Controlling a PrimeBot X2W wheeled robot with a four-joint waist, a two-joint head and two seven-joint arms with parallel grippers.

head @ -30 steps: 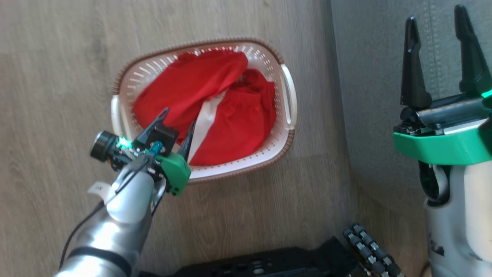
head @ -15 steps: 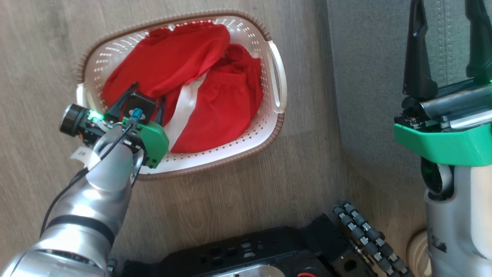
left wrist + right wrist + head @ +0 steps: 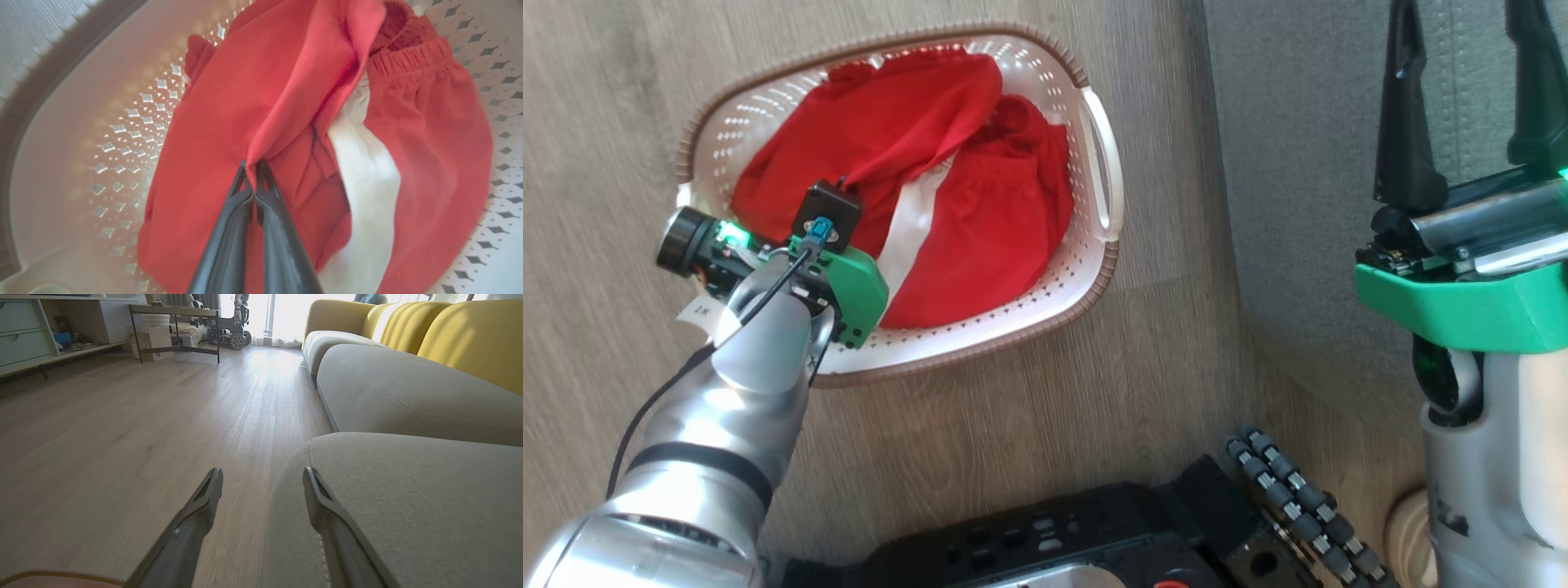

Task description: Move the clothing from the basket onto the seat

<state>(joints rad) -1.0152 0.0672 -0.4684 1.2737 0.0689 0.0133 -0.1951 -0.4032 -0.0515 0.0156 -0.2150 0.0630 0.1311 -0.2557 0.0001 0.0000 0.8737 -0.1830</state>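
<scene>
Left wrist view: the left pincer (image 3: pixel 254 166) has its two dark fingers pressed together on a raised fold of the clothing (image 3: pixel 286 102). The thin red fabric tents up to the tips from inside the basket (image 3: pixel 81 122). A pinch on one ridge like this suits slack cloth, which gives no firm edge to take hold of. The rest of the red pile lies on the basket's perforated bottom, so nothing has left it yet. I judge that a lift from here would bring up the top garment first, and the one beneath it may drag along.

Head view: the left arm reaches down over the near rim of the basket, its wrist hiding the fingertips, and the clothing fills most of the basket's inside. The basket stands on the wood floor (image 3: pixel 1013 425), just beside the seat (image 3: pixel 1298 163), which lies beyond the basket's right handle. That closeness makes the carry short. The right pincer (image 3: pixel 1462 73) is held up over the seat, well apart from the basket, fingers spread and gripping nothing. It is probably parked there to keep clear of the left arm's path.

Right wrist view: the right pincer's fingers stand wide apart over the seat's rounded grey edge, with bare cushion ahead to receive the clothing. A sliver of the basket's brown rim shows at the lower left.
</scene>
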